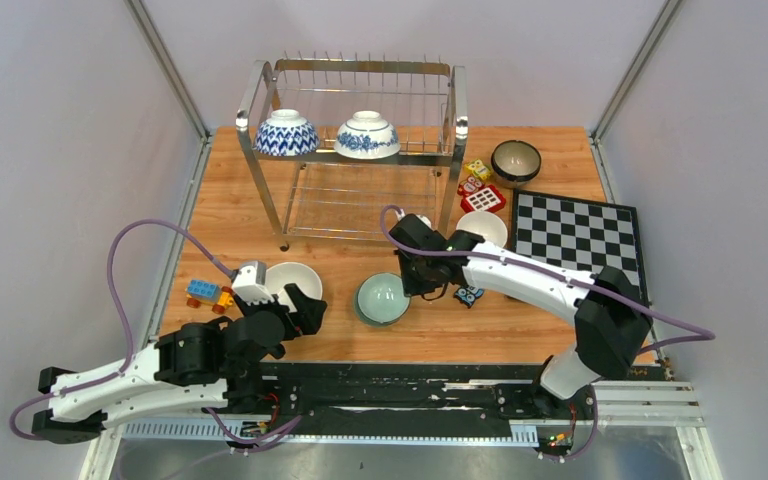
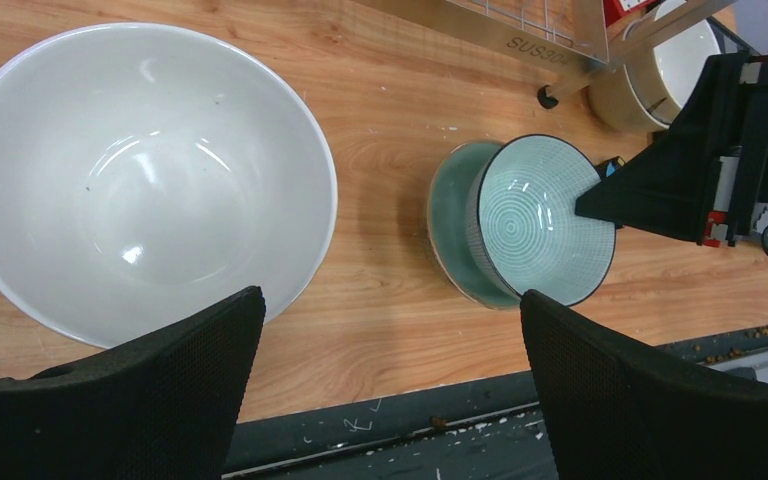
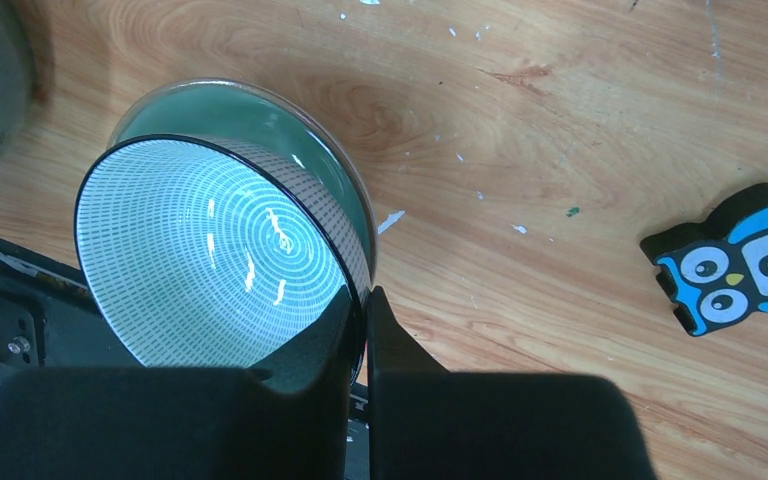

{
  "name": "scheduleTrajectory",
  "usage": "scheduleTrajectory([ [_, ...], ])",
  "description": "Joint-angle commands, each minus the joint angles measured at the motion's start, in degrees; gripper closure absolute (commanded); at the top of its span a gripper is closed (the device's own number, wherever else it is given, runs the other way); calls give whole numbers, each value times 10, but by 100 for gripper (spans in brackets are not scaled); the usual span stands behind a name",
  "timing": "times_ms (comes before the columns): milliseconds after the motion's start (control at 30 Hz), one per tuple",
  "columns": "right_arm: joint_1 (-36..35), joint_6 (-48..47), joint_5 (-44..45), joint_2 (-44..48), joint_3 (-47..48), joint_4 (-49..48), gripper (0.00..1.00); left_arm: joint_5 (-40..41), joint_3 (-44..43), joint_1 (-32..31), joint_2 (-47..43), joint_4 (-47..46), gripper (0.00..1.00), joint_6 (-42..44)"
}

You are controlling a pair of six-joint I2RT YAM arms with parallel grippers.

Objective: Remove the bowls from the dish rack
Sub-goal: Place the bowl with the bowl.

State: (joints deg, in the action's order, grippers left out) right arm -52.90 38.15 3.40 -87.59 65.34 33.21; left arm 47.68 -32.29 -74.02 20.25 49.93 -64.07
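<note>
Celadon bowl (image 3: pixel 220 250), ribbed, pinched by right gripper (image 3: pixel 365 305); left gripper (image 2: pixel 390 305) spread wide.

Showing pale celadon green on the ringed bowl (image 3: pixel 220 250), with a thin black rim and fine concentric dashed lines inside. Showing glossy, unpatterned green on the plain bowl (image 2: pixel 448 215). Gleaming cream-white across the big bowl (image 2: pixel 140 170). Carrying dense blue-and-white patterning on one racked bowl (image 1: pixel 286 132), blue flowers on white on its neighbour (image 1: pixel 367 135). Shining silver along the dish rack (image 1: pixel 360 68). Glowing orange-brown with wood grain over the desk (image 1: pixel 220 200). Chequering black and white across the chessboard (image 1: pixel 575 235). Wearing blue, black and white on the owl block (image 3: pixel 735 265).
</note>
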Motion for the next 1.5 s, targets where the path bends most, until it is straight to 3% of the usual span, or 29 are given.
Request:
scheduleTrajectory([
  [0,-7,-2,-19,-14,29,-19,97,12,-3,-2,-8,8,1,-15],
  [333,-8,-4,-45,-36,18,-32,94,9,8,-3,-8,-3,1,-15],
  [767,-8,-11,-46,-15,4,-30,69,0,14,-2,26,-30,1,-10],
  [1067,-8,-18,-35,52,-53,-21,68,-8,18,-2,47,-47,0,-3],
  [1467,-8,-9,-35,48,-53,-39,67,-18,17,-2,69,-63,0,4],
])
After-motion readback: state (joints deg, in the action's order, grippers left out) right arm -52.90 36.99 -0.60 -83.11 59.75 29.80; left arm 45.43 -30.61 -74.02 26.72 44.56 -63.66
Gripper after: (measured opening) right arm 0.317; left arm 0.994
